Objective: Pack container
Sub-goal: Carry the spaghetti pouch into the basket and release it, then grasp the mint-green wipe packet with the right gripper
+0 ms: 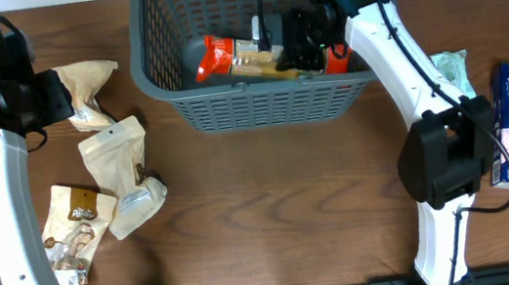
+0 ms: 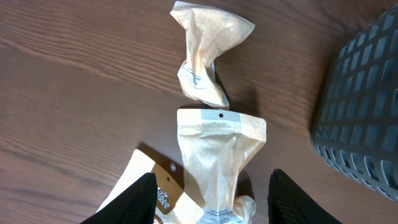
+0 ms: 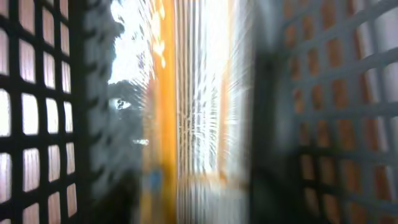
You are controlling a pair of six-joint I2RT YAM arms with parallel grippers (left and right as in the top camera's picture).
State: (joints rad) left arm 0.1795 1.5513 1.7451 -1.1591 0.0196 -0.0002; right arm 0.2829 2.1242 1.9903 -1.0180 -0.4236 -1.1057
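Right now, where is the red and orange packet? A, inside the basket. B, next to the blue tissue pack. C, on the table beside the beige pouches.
A: the red and orange packet lies within the walls of the basket.

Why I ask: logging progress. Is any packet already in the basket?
Yes, the overhead view shows a red-and-orange packet lying inside the basket.
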